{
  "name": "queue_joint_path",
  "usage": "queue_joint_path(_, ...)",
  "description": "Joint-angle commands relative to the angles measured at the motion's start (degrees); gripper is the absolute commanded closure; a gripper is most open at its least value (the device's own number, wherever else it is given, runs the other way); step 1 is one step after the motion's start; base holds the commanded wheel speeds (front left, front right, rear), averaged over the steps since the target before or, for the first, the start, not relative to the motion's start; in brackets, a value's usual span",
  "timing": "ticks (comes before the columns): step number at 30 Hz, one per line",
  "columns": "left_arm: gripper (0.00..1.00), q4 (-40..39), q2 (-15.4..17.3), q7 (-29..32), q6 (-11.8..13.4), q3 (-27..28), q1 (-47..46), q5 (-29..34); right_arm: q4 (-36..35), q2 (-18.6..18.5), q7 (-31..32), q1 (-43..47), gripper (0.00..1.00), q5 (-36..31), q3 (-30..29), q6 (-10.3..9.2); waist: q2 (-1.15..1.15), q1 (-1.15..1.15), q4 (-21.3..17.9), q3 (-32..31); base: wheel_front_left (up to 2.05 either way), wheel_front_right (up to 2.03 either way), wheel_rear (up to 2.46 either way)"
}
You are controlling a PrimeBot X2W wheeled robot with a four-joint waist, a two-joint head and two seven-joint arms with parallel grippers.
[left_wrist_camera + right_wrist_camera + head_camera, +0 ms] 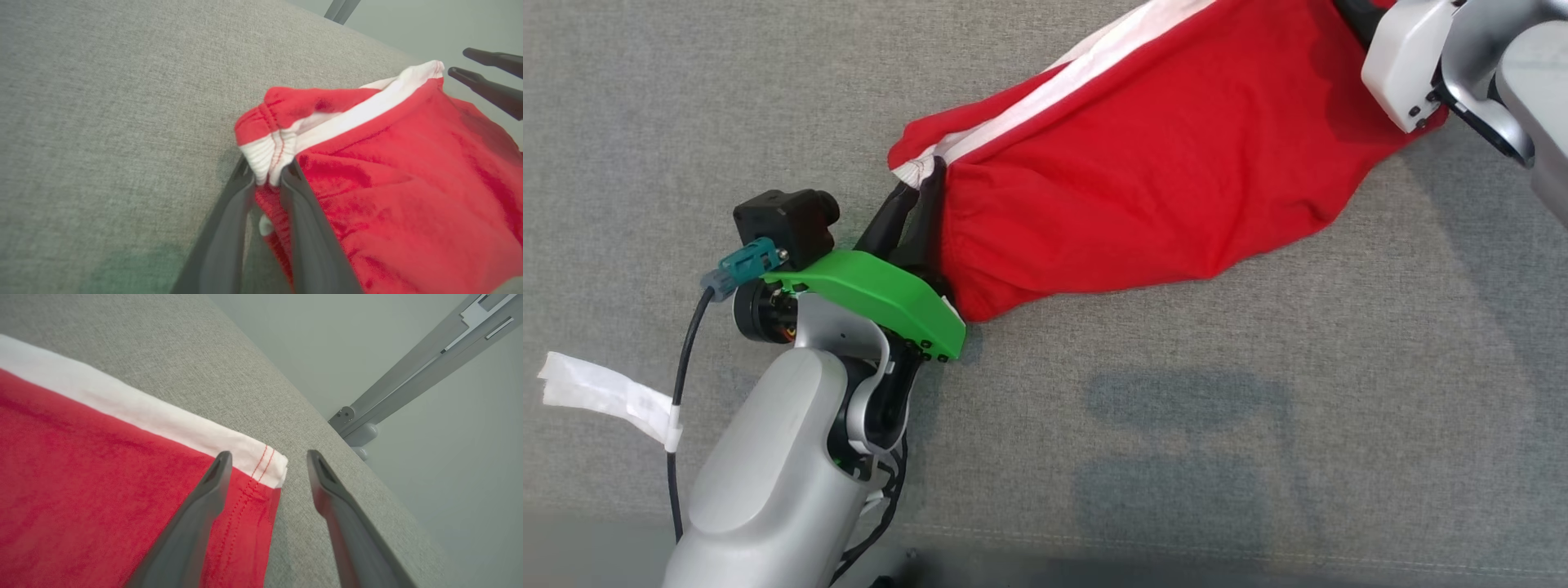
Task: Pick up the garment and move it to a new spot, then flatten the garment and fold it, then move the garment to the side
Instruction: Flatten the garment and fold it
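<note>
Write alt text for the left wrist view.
The left gripper pinches the white-hemmed corner of a red garment on a grey surface. A white stripe runs along the garment's upper edge, and the right gripper, open, shows at the upper right.

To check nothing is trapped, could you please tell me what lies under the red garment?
The red garment lies on the grey fabric surface, which shows beside it. The left pincer grips its bunched end. Anything beneath the cloth is covered.
</note>
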Motion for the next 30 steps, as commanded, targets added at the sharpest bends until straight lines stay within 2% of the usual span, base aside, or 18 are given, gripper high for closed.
queue_joint_path(1,0.0,0.14,0.27,-0.16,0.13,0.08,-0.66,-0.32,0.9,0.03,-1.05,-0.79,0.0,0.45,-0.14,-0.13,0.5,0.0,-0.56,0.02,0.0,0.0,0.0)
queue_joint_path(5,0.0,0.2,0.91,-0.97,0.22,0.19,0.84,0.04,2.97,0.87,-3.64,0.6,0.0,3.24,-2.66,-0.13,0.5,0.0,-1.28,-1.73,0.0,0.0,0.0)
queue_joint_path(7,0.0,-0.23,1.89,-1.58,1.12,0.45,2.14,0.7,3.1,1.97,-4.35,1.3,0.0,5.07,-4.4,-0.13,0.5,0.0,-2.2,-2.88,0.0,0.0,0.0)
queue_joint_path(13,0.0,-4.87,4.57,-4.05,3.43,0.71,5.38,3.72,0.71,1.84,-3.19,2.37,0.0,6.9,-6.86,-0.13,0.5,0.0,-4.16,-4.57,0.0,0.0,0.0)
queue_joint_path(21,0.0,-13.64,9.49,-12.59,7.88,-1.16,11.94,14.44,0.99,1.86,4.03,9.21,0.0,10.74,-10.37,-0.13,0.5,0.0,-3.92,-6.61,0.0,0.0,0.0)
queue_joint_path(25,0.0,-15.15,9.31,-14.71,9.64,-1.6,13.69,17.42,2.64,2.77,6.62,11.79,0.0,11.75,-12.67,-0.13,0.5,0.0,-2.24,-5.07,0.0,0.0,0.0)
queue_joint_path(30,0.0,-14.46,6.97,-15.79,8.96,-1.39,14.55,18.2,6.29,4.98,9.0,13.46,0.0,12.23,-15.4,-0.13,0.5,0.0,0.27,-3.41,0.0,0.0,0.0)
